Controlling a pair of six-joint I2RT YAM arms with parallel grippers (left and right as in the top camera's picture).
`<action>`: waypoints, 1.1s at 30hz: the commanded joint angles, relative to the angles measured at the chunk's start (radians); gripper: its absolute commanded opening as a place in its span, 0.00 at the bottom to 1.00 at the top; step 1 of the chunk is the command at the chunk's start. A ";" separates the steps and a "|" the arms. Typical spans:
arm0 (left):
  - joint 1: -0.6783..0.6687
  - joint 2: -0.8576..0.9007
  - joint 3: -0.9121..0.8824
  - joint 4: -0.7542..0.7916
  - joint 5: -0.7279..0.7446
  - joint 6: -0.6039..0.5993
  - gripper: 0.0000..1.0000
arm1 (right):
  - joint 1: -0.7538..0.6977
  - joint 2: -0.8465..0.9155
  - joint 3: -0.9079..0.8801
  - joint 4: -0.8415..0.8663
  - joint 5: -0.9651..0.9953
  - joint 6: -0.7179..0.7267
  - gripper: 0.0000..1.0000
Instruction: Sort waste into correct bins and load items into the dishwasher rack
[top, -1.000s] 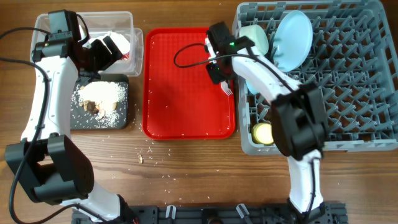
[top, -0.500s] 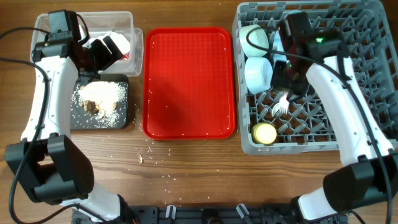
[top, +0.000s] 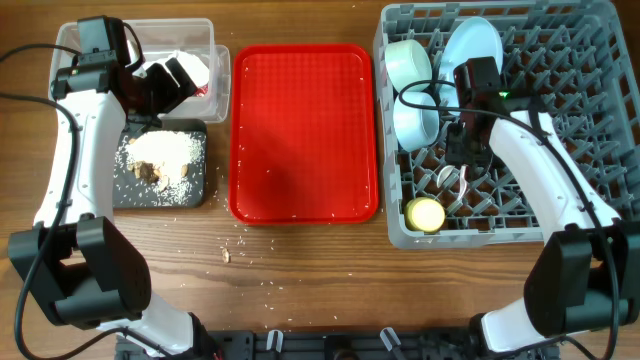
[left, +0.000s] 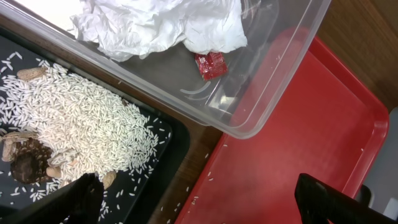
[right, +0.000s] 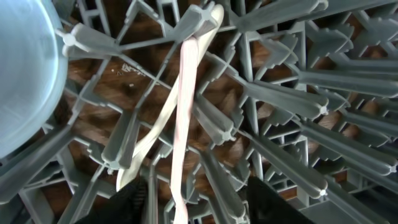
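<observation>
The grey dishwasher rack (top: 560, 215) at the right holds two light blue bowls (top: 408, 60) (top: 415, 118), the pale blue plate (top: 472, 55) on edge and the yellow cup (top: 425, 213). My right gripper (top: 458, 150) is open low over the rack floor. In the right wrist view its fingers (right: 202, 202) stand apart on either side of a white utensil handle (right: 185, 118), and a second utensil (right: 146, 146) crosses beside it among the pegs. My left gripper (top: 172, 82) (left: 196, 190) is open and empty above the clear tub (top: 215, 40) with the napkin (left: 155, 25) and red wrapper (left: 210, 63). Rice scraps (top: 165, 150) lie in the black tray (top: 195, 190).
The flat red tray (top: 303, 130) lies between the bins and the rack with a few rice grains on it. Crumbs (top: 228, 253) are scattered on the wooden table in front of it. One bowl's side (right: 25, 74) is close at the left of my right gripper.
My right gripper carried the white fork from the red tray into the rack, lowered it beside the spoon and let it go. The left arm has not moved.
</observation>
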 joint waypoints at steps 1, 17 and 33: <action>0.003 -0.023 0.017 0.002 0.002 -0.002 1.00 | 0.001 -0.002 -0.006 0.008 -0.008 -0.003 0.56; 0.003 -0.023 0.017 0.002 0.002 -0.002 1.00 | 0.002 -0.282 0.073 0.446 -0.447 -0.223 1.00; 0.003 -0.023 0.017 0.002 0.002 -0.002 1.00 | 0.000 -0.539 0.072 0.484 -0.158 -0.106 1.00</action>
